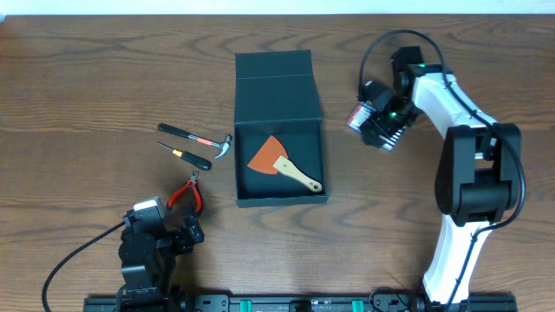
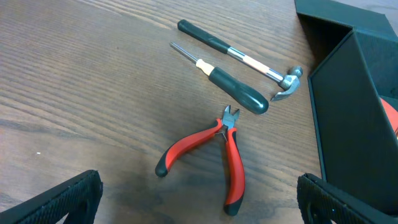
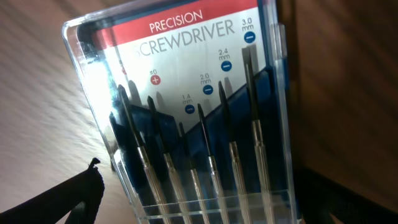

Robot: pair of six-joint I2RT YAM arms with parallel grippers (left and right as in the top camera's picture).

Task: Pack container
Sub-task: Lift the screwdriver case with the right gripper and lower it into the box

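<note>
The container (image 1: 276, 82) is matt cardboard, the table (image 1: 87, 87) grained wood, the screwdriver case (image 3: 186, 81) glossy clear plastic.

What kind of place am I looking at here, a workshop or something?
Probably a robot test bench, not a workshop: two robot arms at a wooden table, hammer and pliers laid out, an open box to pack, the right tool open over a screwdriver pack.

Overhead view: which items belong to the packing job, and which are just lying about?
Job: box, scraper inside it, screwdriver set under the right gripper; probably hammer, screwdriver, pliers beside the box.
Lying about: only the left arm's cable.
</note>
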